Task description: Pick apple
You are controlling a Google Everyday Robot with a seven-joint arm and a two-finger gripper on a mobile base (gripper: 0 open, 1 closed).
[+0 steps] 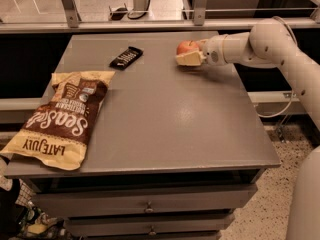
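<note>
I had the gripper (187, 54) at the far right of the table (165, 114), clamped on the apple (185, 46). A snack bar (126, 57) lay to its left, and a chip bag (60, 116) overhung the near left edge.
</note>
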